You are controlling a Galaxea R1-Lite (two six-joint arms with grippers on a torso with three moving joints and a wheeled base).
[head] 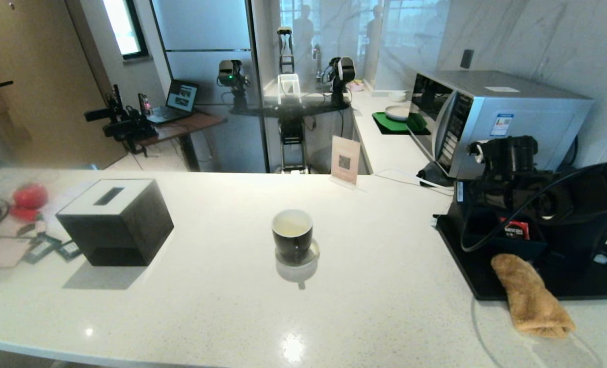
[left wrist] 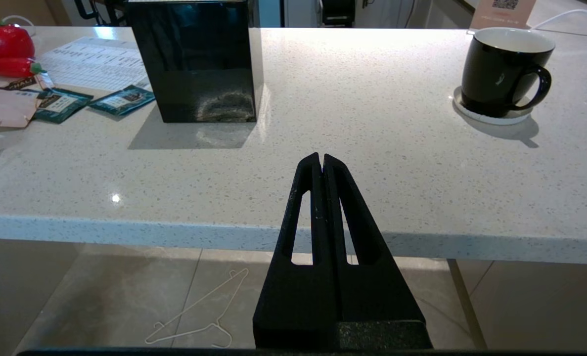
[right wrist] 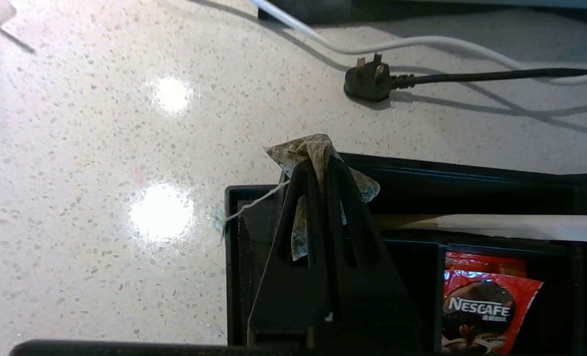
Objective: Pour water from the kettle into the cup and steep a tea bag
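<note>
A black square-topped box point(head: 115, 221) stands on the white speckled surface point(head: 221, 306), with a microwave point(head: 492, 120) far right. A tan cloth point(head: 531, 296) drapes over the black tray's point(head: 467, 276) edge; a red Nescafe packet point(right wrist: 486, 309) sits inside.

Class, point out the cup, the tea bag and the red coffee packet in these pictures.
cup point(head: 292, 238): head view, on its black outer wall.
tea bag point(right wrist: 307, 149): right wrist view, on the crumpled top above the tool tips.
red coffee packet point(right wrist: 486, 306): right wrist view, on its printed front.

High head view over the counter point(head: 221, 306); low left-wrist view sharing the cup point(head: 292, 235); close right-wrist view.
</note>
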